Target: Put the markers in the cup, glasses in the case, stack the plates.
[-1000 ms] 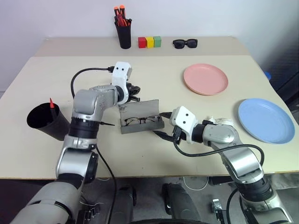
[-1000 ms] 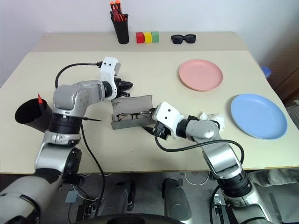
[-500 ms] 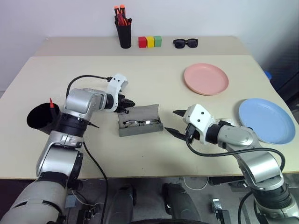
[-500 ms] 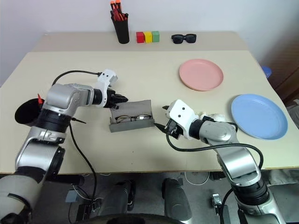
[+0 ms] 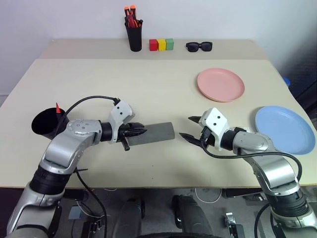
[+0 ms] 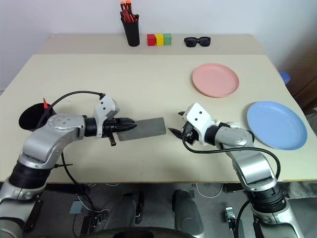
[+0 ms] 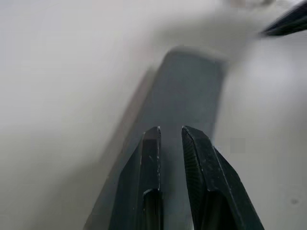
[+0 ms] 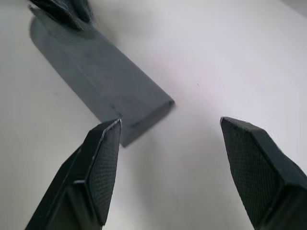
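The grey case [image 5: 154, 133] lies closed and flat at the table's middle, so the glasses are hidden. My left gripper [image 5: 140, 131] is shut, its fingertips resting on the lid at the case's left end [image 7: 192, 86]. To the right of the case and apart from it, my right gripper [image 5: 185, 127] stands open with nothing between its fingers; the case's right end [image 8: 96, 72] lies just beyond it. The black cup [image 5: 44, 124] sits at the left edge with a red marker tip [image 5: 57, 108] poking out. The pink plate [image 5: 221, 84] and the blue plate [image 5: 283, 129] lie apart on the right.
At the back of the table stand a tall black pen holder [image 5: 133, 37] with orange-capped pens, three coloured blocks [image 5: 162, 44] and black sunglasses [image 5: 199, 46].
The case's lid has come down from open to closed over the glasses. My left gripper drew back and down to the case's left end. My right gripper moved right, away from the case.
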Action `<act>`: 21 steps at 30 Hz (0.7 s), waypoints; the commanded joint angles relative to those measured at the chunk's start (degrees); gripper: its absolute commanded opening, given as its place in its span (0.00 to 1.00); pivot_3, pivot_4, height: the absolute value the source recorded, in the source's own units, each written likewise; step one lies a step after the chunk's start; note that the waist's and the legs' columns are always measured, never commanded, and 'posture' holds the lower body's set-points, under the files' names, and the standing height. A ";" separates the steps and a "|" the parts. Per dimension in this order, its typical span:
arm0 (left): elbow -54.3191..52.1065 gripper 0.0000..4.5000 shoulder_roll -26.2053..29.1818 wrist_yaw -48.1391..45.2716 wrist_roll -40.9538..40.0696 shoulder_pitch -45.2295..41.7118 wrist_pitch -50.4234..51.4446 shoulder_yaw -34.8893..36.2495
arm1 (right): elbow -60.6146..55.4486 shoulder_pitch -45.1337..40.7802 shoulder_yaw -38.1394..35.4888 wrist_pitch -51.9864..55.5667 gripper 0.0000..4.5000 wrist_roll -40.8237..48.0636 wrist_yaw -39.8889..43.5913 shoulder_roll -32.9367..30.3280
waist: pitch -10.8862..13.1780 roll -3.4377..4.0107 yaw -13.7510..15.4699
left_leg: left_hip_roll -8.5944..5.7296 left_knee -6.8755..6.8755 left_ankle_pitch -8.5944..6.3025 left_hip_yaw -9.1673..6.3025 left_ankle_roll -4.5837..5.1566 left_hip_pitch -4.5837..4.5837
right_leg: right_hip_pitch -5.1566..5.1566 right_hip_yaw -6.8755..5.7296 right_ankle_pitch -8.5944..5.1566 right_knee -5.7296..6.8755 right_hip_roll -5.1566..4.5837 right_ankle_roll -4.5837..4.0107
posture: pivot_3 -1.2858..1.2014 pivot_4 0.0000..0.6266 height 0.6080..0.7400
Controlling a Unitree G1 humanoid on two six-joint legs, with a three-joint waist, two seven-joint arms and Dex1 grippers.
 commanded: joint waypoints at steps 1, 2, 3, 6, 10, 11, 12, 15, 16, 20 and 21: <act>-4.95 0.15 -1.31 -0.51 -0.99 3.81 -8.65 3.55 | 3.61 -3.62 -1.78 -2.09 0.74 -2.69 -3.28 -0.33 | 0.00 0.00 -0.02 | 0.00 0.01 0.00 0.02 0.00 0.00 | 0.00 0.00 0.00 -0.01 0.00 -0.01 | 0.52 0.24 1.00; -5.48 0.15 -1.51 -0.64 -0.51 5.21 -10.75 3.59 | 6.16 -5.14 -1.60 -2.55 0.74 -4.31 -4.79 -0.41 | 0.00 0.00 -0.07 | 0.00 0.02 0.00 0.04 0.00 0.01 | 0.01 0.01 -0.01 -0.01 0.00 -0.02 | 0.52 0.24 1.00; -5.67 0.15 -1.80 -0.58 -0.22 6.22 -12.20 3.56 | 8.81 -6.62 -1.27 -3.16 0.74 -5.97 -6.19 -0.54 | 0.00 0.00 -0.09 | 0.00 0.02 0.00 0.07 0.00 0.02 | 0.00 0.02 -0.01 -0.01 0.00 -0.03 | 0.52 0.24 1.00; -4.71 0.15 -4.38 1.28 0.73 7.93 -16.95 3.40 | 20.34 -11.67 1.74 -8.68 0.74 -13.89 -11.12 -1.91 | 0.00 0.00 0.04 | -0.01 0.02 0.00 0.11 0.00 0.04 | 0.01 0.04 0.00 0.00 0.00 -0.04 | 0.52 0.24 1.00; -2.82 0.15 -8.79 3.76 -0.41 8.63 -19.16 3.61 | 37.34 -18.78 6.34 -19.49 0.74 -23.15 -16.65 -2.52 | -0.01 0.00 -0.08 | -0.05 0.04 0.01 0.14 0.00 0.02 | 0.01 0.05 0.00 -0.02 -0.01 -0.03 | 0.52 0.24 1.00; -2.69 0.15 -9.68 4.07 -0.67 8.77 -19.61 3.58 | 42.30 -20.93 7.77 -22.48 0.74 -25.52 -18.24 -2.57 | 0.00 0.00 -0.13 | -0.05 0.03 0.00 0.16 0.00 0.03 | 0.02 0.06 0.01 -0.03 -0.01 -0.01 | 0.52 0.24 1.00; -2.64 0.15 -10.27 4.22 -0.70 8.87 -19.91 3.51 | 45.95 -22.43 8.67 -24.84 0.74 -27.09 -19.32 -2.54 | 0.00 0.00 -0.25 | -0.05 0.03 0.00 0.19 0.00 0.03 | 0.00 0.08 0.02 -0.02 -0.01 0.00 | 0.52 0.24 1.00; -3.22 0.15 -11.55 4.30 -0.80 9.58 -21.17 3.45 | 59.36 -28.15 10.65 -31.04 0.74 -30.56 -22.86 -1.40 | 0.00 0.01 -0.39 | -0.04 0.00 0.01 0.19 0.00 0.03 | -0.03 0.09 0.10 0.00 0.02 0.14 | 0.52 0.24 1.00; -3.57 0.15 -11.73 4.26 -0.77 10.01 -21.67 3.45 | 64.03 -30.16 11.29 -32.83 0.74 -31.61 -24.13 -0.91 | 0.00 0.01 -0.50 | -0.04 -0.02 0.01 0.20 0.00 0.03 | -0.04 0.09 0.13 0.01 0.02 0.18 | 0.52 0.24 1.00; -4.76 0.14 -11.56 4.38 0.00 11.54 -22.45 2.85 | 76.87 -35.56 11.92 -38.46 0.68 -33.15 -26.62 0.87 | 0.01 0.02 -0.65 | -0.03 -0.02 0.01 0.21 0.00 0.04 | -0.04 0.12 0.14 0.02 0.04 0.19 | 0.52 0.24 1.00; -5.07 0.13 -11.46 4.60 0.29 11.79 -22.45 2.64 | 79.04 -36.48 12.05 -39.70 0.62 -33.47 -26.84 1.15 | 0.01 0.02 -0.68 | -0.04 -0.02 0.01 0.21 0.00 0.04 | -0.04 0.13 0.14 0.02 0.04 0.19 | 0.52 0.24 1.00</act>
